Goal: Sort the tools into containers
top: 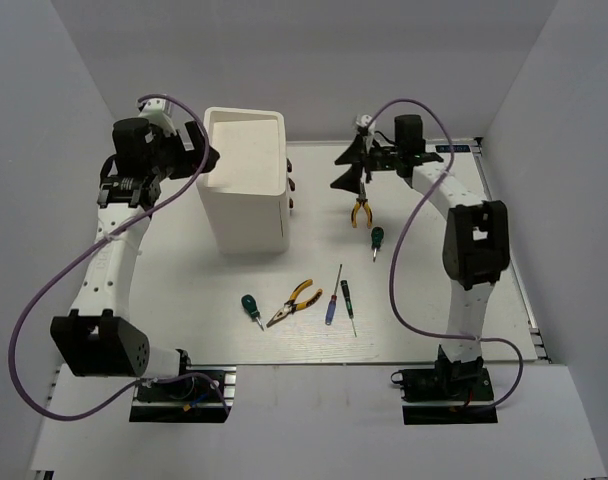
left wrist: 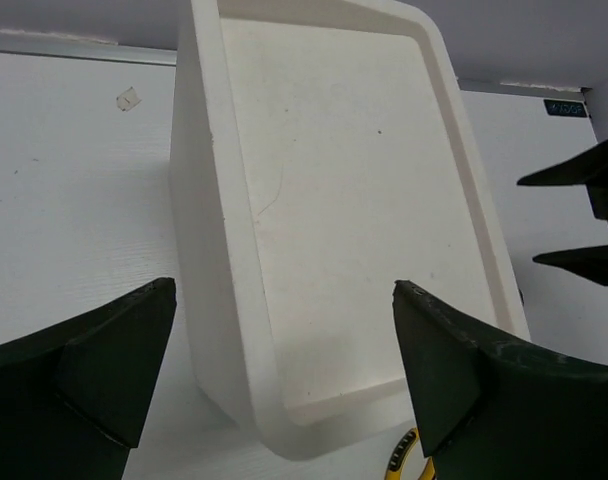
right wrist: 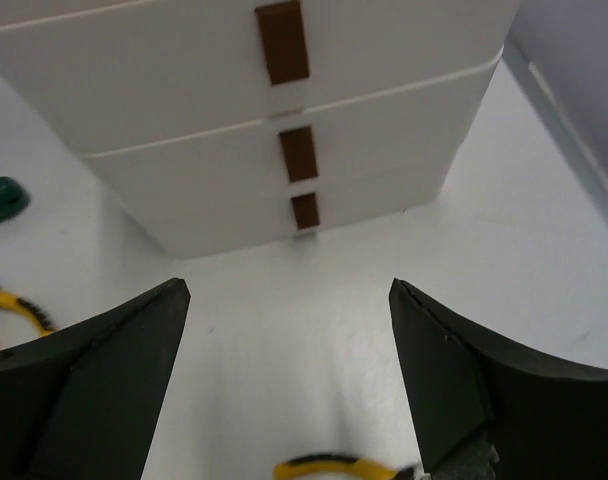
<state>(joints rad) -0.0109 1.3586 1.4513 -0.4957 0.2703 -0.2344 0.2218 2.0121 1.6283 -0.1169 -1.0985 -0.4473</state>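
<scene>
The tall white cabinet [top: 246,180] stands at the back left; its three drawers [right wrist: 384,110] with dark knobs [right wrist: 298,152] face right and are shut. My left gripper [top: 206,155] is open and empty at the cabinet's left top edge, over the recessed top [left wrist: 354,200]. My right gripper [top: 346,168] is open and empty, facing the drawers, just above one yellow-handled pliers [top: 361,211]. A green screwdriver [top: 377,240] lies beside those pliers. Near the front lie a second green screwdriver [top: 251,308], second pliers [top: 294,301], a blue-handled screwdriver [top: 332,300] and a black-handled one [top: 347,300].
White walls close in the table on the left, back and right. A metal rail [top: 524,300] runs along the table's right edge. The right arm's fingers [left wrist: 574,220] show at the right of the left wrist view.
</scene>
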